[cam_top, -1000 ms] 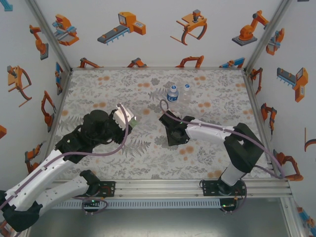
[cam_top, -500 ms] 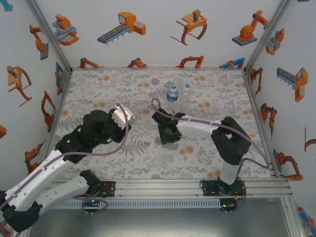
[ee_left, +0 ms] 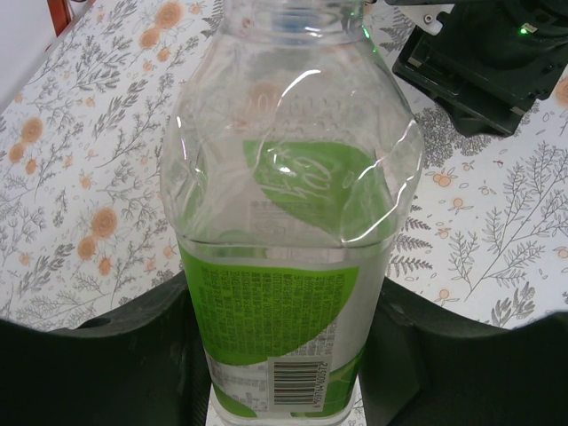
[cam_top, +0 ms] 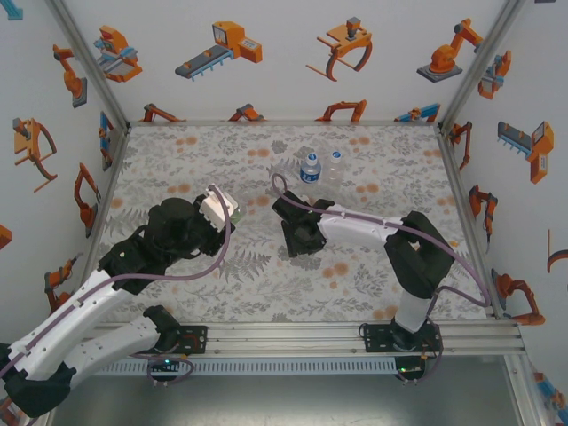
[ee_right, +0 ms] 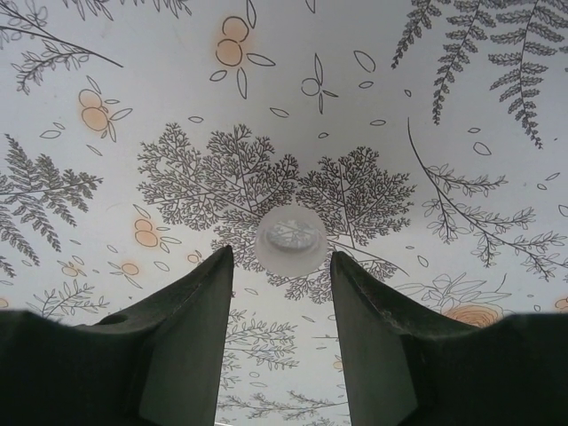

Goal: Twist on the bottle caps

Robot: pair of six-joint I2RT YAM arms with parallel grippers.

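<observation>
Right gripper [cam_top: 297, 238]: is hanging fingers-down over the middle of the floral table [cam_top: 177, 151]. Jaws are standing apart, gripping nothing.
White bottle cap [ee_right: 290, 238]: is lying flat on the table between the right fingertips [ee_right: 217, 275]. One finger is sitting just beside its rim; I cannot tell if it is touching.
Left gripper [ee_left: 282, 364]: is working left of the table's middle, clamping the lower body of a bottle, one finger pressing each side.
Green-label bottle [ee_left: 284, 293]: is sitting in the left gripper. Its neck is running off the top of the wrist view, and the right gripper's black body is showing beyond it.
Blue-label bottle [cam_top: 310, 169]: is standing upright toward the far edge, right of centre.
Plain clear bottle [cam_top: 335, 166]: is standing just beside the blue one, on its right.
</observation>
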